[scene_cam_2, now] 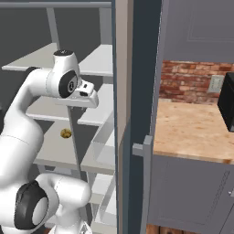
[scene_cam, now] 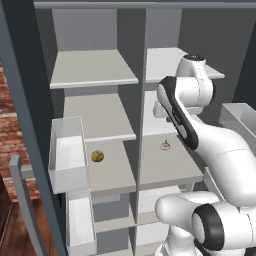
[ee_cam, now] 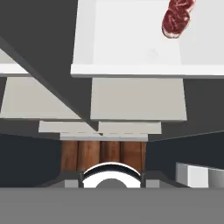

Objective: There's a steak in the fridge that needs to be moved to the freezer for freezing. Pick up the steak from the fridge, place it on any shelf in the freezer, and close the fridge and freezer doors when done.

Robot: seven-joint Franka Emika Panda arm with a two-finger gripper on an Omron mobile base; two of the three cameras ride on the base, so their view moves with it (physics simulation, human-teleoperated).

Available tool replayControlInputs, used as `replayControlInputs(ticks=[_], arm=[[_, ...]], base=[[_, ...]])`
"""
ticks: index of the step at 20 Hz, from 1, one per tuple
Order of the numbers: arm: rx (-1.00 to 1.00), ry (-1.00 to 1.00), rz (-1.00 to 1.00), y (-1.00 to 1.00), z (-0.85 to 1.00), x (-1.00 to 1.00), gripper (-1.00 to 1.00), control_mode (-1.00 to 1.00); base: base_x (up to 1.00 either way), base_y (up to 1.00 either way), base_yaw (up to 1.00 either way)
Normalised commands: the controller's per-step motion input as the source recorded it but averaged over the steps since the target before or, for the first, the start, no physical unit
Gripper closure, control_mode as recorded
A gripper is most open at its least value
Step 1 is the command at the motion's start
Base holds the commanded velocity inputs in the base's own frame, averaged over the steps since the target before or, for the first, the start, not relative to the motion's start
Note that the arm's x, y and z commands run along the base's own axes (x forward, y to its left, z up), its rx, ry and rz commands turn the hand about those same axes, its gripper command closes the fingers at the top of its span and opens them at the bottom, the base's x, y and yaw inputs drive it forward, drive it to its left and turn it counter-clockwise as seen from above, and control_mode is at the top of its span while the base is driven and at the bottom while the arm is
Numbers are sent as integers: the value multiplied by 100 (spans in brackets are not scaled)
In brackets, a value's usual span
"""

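While both tall slate-blue doors (scene_cam: 22,100) stand open, the task sits at its first step: reaching for the meat, with nothing yet lifted. Farthest left in the left base view, the white door bins (scene_cam: 67,155) hang on the open freezer door. Next comes the freezer (scene_cam: 95,100), the left half of the unit, whose flat pale grey shelves (scene_cam: 92,67) are bare but for a round golden-brown lump (scene_cam: 97,156) on a lower board. Right of the central divider is the fridge (scene_cam: 165,165), where a tiny white-pink item (scene_cam: 165,146) lies on a lower shelf and the white arm reaches in at the level above it.

In the hand view the steak (ee_cam: 177,17), a small dark red slab with paler streaks, lies on a pale fridge shelf, up and to the right of the camera's centre line, well apart from the fingers. The gripper (scene_cam_2: 87,97) is not seen clearly enough to read its jaws, but by every sign they are wide apart and hold nothing.

The next move, as I judge it, calls for shifting the hand toward the steak until it sits between the fingers, then closing on it before carrying it left across the divider to a freezer shelf.
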Motion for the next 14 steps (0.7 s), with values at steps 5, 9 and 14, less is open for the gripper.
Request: replayControlInputs(ticks=[5, 9, 14], arm=[[0, -3, 1, 0, -3, -42, -100, -100], [-1, 1, 1, 0, -15, -55, -100, -100], [0, 0, 0, -4, -7, -29, -100, -100]], base=[[0, 0, 0], [0, 0, 0], [0, 0, 0]])
